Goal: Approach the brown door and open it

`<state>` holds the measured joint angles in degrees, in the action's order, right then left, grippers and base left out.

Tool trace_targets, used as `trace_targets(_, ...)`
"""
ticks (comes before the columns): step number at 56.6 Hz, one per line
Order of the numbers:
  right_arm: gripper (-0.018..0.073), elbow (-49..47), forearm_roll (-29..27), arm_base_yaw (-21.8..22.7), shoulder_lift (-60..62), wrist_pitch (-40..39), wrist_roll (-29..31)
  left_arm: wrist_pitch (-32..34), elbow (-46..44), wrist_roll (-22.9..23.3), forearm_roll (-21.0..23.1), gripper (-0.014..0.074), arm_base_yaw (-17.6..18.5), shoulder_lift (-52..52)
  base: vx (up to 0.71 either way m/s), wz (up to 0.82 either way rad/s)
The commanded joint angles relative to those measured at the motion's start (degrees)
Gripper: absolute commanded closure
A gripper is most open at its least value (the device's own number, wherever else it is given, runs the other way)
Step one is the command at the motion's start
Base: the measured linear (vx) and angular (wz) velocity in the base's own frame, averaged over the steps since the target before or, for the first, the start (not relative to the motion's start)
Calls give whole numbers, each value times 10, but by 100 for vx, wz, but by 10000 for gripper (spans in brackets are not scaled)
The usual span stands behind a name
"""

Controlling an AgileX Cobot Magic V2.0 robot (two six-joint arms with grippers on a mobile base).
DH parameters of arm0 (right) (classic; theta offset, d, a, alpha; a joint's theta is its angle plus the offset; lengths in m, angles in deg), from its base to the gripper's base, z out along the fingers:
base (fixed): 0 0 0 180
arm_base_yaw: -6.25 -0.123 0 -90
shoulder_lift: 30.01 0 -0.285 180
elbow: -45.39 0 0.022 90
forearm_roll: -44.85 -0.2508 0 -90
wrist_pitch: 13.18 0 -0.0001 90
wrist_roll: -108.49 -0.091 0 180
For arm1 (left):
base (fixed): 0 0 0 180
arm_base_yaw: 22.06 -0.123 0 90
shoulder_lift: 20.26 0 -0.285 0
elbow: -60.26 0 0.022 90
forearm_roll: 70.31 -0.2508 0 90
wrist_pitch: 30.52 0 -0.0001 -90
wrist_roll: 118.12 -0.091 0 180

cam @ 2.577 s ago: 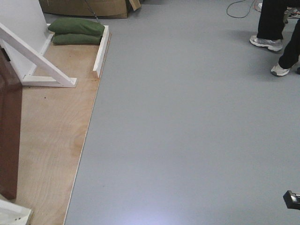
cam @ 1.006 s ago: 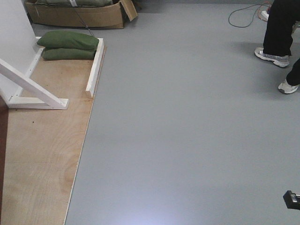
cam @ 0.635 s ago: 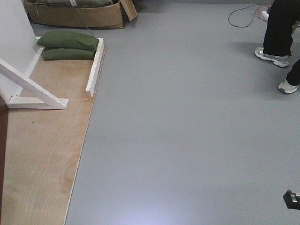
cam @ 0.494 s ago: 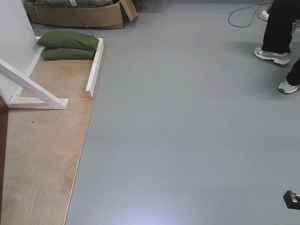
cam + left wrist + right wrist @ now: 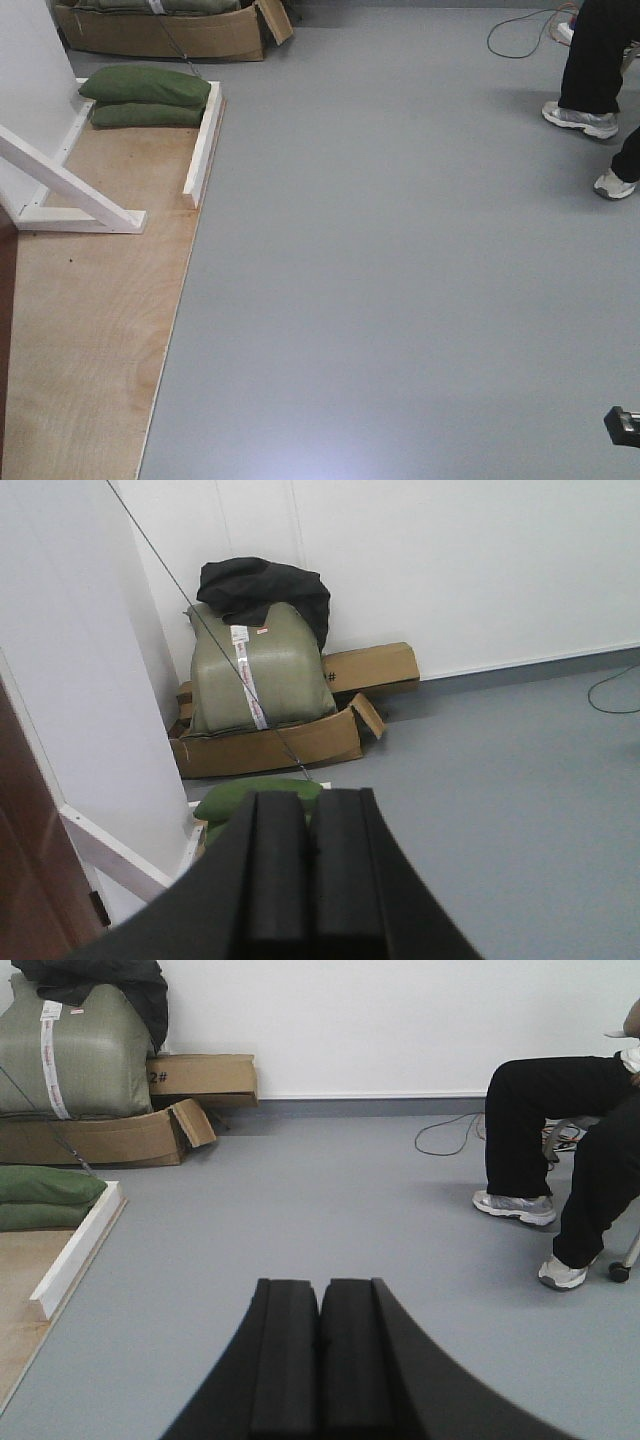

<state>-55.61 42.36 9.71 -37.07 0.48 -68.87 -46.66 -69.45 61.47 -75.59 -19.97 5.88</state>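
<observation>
Tools: the left tool [image 5: 308, 820] and the right tool [image 5: 320, 1305] each have their flat black pads pressed together, with nothing held between them.
Door: only a thin strip of the door [image 5: 22, 880] shows, at the far left edge of the left wrist view and of the front view [image 5: 3, 350]. It is glossy, reddish-brown wood, and its handle is out of sight.
Progress: the approach looks unfinished. Neither tool touches the door, so the opening is not yet begun.
Plywood sheet: the plywood sheet [image 5: 95, 310] is pale, grained and flat, and lies beside the door.
Floor: the floor [image 5: 400, 280] is smooth grey with a dull sheen.
Brace: the brace [image 5: 65, 185] is white painted timber, square-edged and set on a slant.
Sandbags: two soft green sandbags [image 5: 145, 92] are stacked on the far end of the frame.
Cardboard box: the cardboard box [image 5: 165, 35] is brown, with a bent flap.
Far right: a person's [image 5: 598, 55] dark trousers and grey shoes, with a cable [image 5: 515, 30] looped nearby.
</observation>
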Motion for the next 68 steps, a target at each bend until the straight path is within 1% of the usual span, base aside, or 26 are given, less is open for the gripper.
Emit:
trace_targets(1,559,3,2,3,7,-47,3,52,-76,4,4,603,1,67,0,0)
trace_targets(8,559,3,2,3,7,-47,3,93,-151,4,8,603,1,165,0,0)
trace_targets(16,559,3,2,3,7,-47,3,172,-205,4,25,603,1,254,0,0)
trace_targets(20,559,3,2,3,7,-47,3,227,-218,4,49,603,-1,286,0,0)
trace_targets(23,559,3,2,3,7,-47,3,263,-227,4,90,603,-11,303,0,0)
trace_targets(26,559,3,2,3,7,-47,3,303,-234,4,150,603,-28,318,0,0)
trace_targets(30,559,3,2,3,7,-47,3,338,-241,0,232,603,-54,327,0,0)
trace_targets(33,559,3,2,3,7,-47,3,353,-248,-8,275,603,-76,327,0,0)
trace_targets(39,559,3,2,3,7,-47,3,391,-265,-65,341,603,-130,327,0,0)
trace_targets(41,559,3,2,3,7,-47,3,404,-275,-90,369,603,-151,327,0,0)
trace_targets(46,559,3,2,3,7,-47,3,441,-294,-131,438,603,-195,328,0,0)
trace_targets(50,559,3,2,3,7,-47,3,486,-306,-155,510,603,-224,333,0,0)
trace_targets(52,559,3,2,3,7,-47,3,521,-314,-163,558,603,-240,338,0,0)
trace_targets(53,559,3,2,3,7,-47,3,533,-318,-166,573,603,-244,340,0,0)
trace_targets(55,559,3,2,3,7,-47,3,568,-327,-169,618,603,-253,348,0,0)
trace_targets(58,559,3,2,3,7,-47,3,613,-344,-169,669,603,-264,360,0,0)
trace_targets(62,559,3,2,3,7,-47,3,661,-373,-169,720,603,-276,380,0,0)
trace_targets(64,559,3,2,3,7,-47,3,677,-389,-169,735,603,-282,392,0,0)
trace_targets(68,559,3,2,3,7,-47,3,691,-422,-169,742,603,-297,415,0,0)
